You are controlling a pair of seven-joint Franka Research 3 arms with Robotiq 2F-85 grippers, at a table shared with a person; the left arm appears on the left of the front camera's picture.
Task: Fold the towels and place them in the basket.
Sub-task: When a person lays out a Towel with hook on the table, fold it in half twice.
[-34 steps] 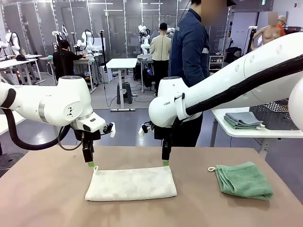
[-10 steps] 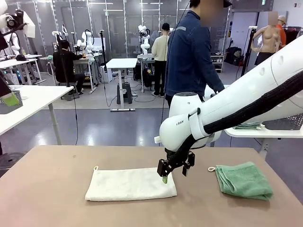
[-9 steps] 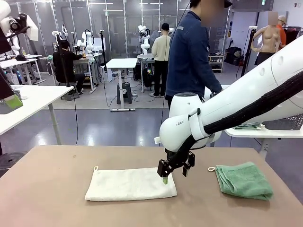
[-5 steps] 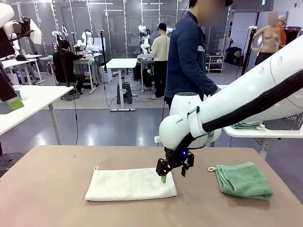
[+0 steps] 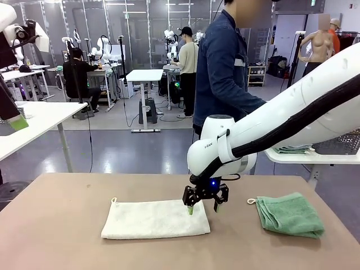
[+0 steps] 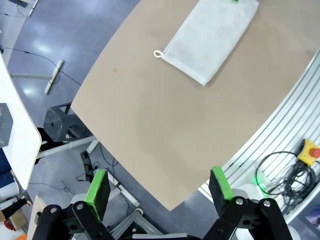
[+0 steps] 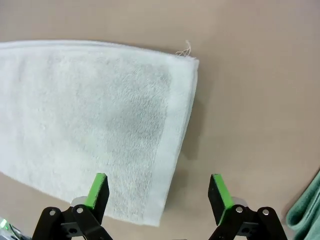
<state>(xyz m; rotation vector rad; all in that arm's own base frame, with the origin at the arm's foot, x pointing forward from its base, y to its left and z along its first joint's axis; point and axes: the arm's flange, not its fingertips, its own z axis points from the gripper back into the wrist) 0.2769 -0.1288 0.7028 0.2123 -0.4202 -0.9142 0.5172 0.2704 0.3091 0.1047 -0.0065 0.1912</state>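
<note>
Brown tabletop (image 5: 56, 236) is carrying two towels: a cream-white towel (image 5: 154, 218) lying flat as a long folded strip, its small loop at the far left corner, and a mint green towel (image 5: 291, 214) folded well to the right of it, white loop pointing toward the cream one. More folded towels (image 5: 292, 149) are sitting on a white side table (image 5: 315, 158) beyond the green one, next to a dark mesh basket (image 5: 337, 145) — how many are stacked there cannot be told.

Compared with a second ago, the right gripper (image 5: 203, 209) is sitting a little further left over the cream towel's right end, and the person (image 5: 225, 73) behind is standing turned more sideways. Its jaws are spread wide, holding nothing; the right wrist view shows one green pad (image 7: 98, 190) over the cloth and the other past the towel's short edge, above bare table.

Left gripper (image 6: 159, 186) is hanging high, far from the cream towel, fingers apart and empty — bare table is lying open left of and in front of the cloth.
</note>
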